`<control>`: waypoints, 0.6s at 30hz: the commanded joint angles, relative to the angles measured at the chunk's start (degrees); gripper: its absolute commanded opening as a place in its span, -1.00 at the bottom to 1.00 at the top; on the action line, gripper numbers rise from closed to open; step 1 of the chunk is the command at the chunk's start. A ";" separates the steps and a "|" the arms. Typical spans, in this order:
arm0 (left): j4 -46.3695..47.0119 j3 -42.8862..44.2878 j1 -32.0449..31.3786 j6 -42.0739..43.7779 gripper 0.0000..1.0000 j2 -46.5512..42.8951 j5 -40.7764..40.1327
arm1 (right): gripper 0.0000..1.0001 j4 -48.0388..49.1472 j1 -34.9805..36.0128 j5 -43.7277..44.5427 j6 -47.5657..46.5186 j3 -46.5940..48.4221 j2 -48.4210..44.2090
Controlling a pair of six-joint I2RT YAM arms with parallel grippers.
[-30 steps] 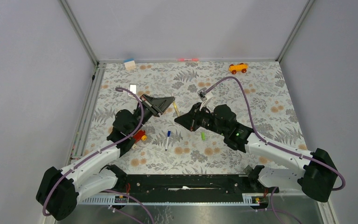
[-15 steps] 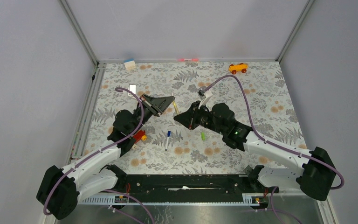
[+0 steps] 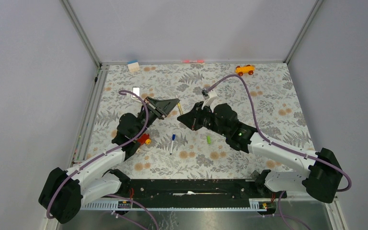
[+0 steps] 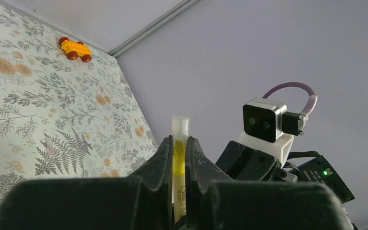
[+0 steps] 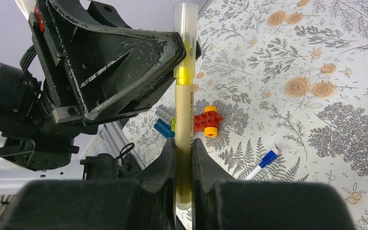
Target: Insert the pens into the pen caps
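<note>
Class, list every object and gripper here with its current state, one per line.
Pale yellow plastic pen: clear tube over tip, held aloft.
Left gripper: shut on that pen.
Right gripper: shut on it too.
White pen with blue end: lying loose.
Lime green plastic cap: lying loose.
Pink-red pen: lying loose, far side.
Orange toy car: on its wheels.

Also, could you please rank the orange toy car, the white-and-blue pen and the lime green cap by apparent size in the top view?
Largest: the orange toy car, the bulkiest.
Next: the white-and-blue pen, similar in length but far thinner.
Smallest: the lime green cap.
</note>
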 commanded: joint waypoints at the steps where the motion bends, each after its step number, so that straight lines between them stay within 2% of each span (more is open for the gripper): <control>1: 3.24 -0.53 -0.39 -1.17 -1.00 0.81 2.66 | -1.00 2.87 -0.30 7.74 1.70 4.87 1.21; 8: 2.92 -0.49 -0.61 -2.16 -1.00 1.53 2.40 | -1.00 -0.27 -0.24 12.53 2.22 8.64 3.18; 18: 0.75 -0.05 -1.15 -2.21 -1.00 1.29 2.35 | -1.00 -2.73 -0.24 14.83 -1.36 10.99 3.58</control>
